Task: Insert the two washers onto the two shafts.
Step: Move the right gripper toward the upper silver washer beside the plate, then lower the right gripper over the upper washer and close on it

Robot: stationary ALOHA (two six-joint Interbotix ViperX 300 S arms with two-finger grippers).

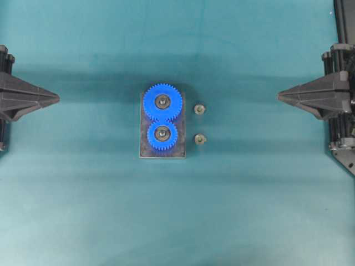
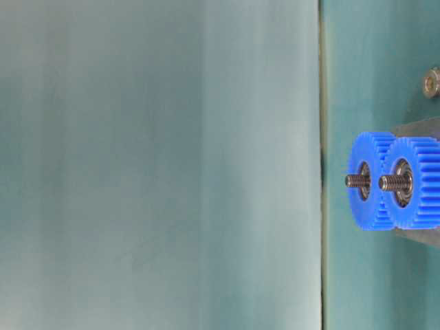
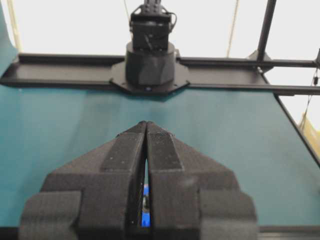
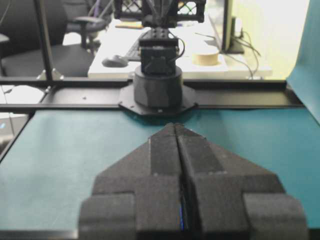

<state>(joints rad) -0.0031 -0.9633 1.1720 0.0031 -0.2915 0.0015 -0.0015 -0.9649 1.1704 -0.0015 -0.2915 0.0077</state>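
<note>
Two blue gears (image 1: pixel 162 102) (image 1: pixel 162 134) sit meshed on a grey baseplate (image 1: pixel 145 153) at the table's middle, each on a threaded shaft (image 2: pixel 392 182). Two small metal nuts (image 1: pixel 199 109) (image 1: pixel 200 139) lie on the cloth just right of the plate; one shows in the table-level view (image 2: pixel 432 82). My left gripper (image 1: pixel 55 98) is shut and empty at the far left edge, its tips (image 3: pixel 146 123) together. My right gripper (image 1: pixel 280 96) is shut and empty at the far right, its tips (image 4: pixel 174 125) together. Both are far from the nuts.
The teal cloth (image 1: pixel 177 210) covers the table. The opposite arm's black base (image 3: pixel 149 60) and frame rail stand at the far edge in each wrist view. A desk with a mouse and tape roll lies beyond the table in the right wrist view.
</note>
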